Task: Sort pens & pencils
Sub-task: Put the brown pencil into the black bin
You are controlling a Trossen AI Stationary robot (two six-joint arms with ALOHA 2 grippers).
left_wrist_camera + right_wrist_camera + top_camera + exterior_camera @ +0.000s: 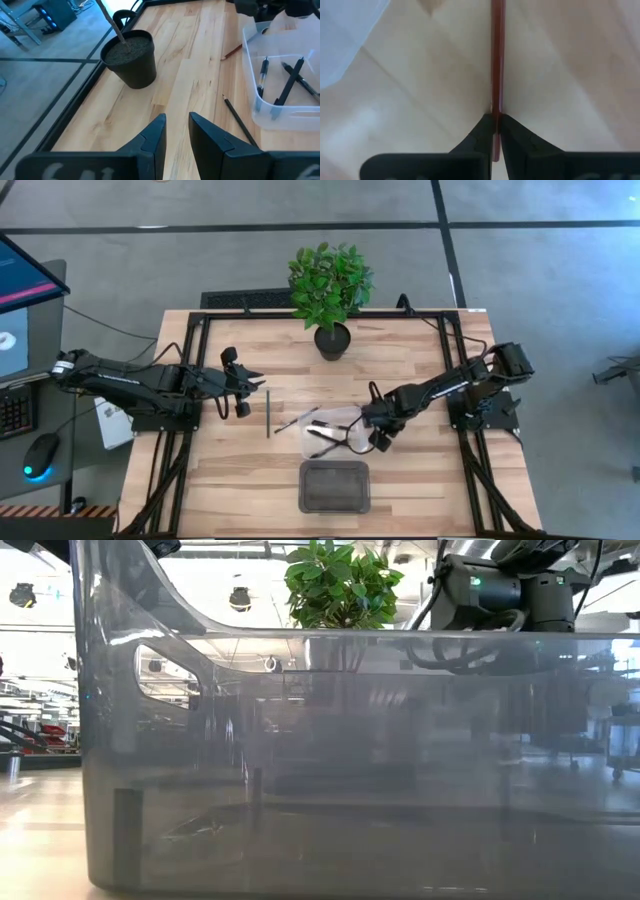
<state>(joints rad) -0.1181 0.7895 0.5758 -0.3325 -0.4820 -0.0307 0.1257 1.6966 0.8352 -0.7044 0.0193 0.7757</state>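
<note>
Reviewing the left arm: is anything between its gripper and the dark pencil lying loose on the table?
Nothing visible does. The left gripper is empty over bare wood, and the dark pencil lies flat just ahead of it, beside the clear tray, not under it. The right gripper, shut on a reddish pencil, works across the tray.

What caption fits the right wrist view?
Right gripper pinching a slim reddish pencil just above the wooden table.

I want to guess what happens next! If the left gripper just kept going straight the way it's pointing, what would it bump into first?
Probably nothing soon. The left gripper points along bare wooden table, between the black plant pot and the clear bin. A dark pencil lies just beside that line, though depth is hard to judge.
</note>
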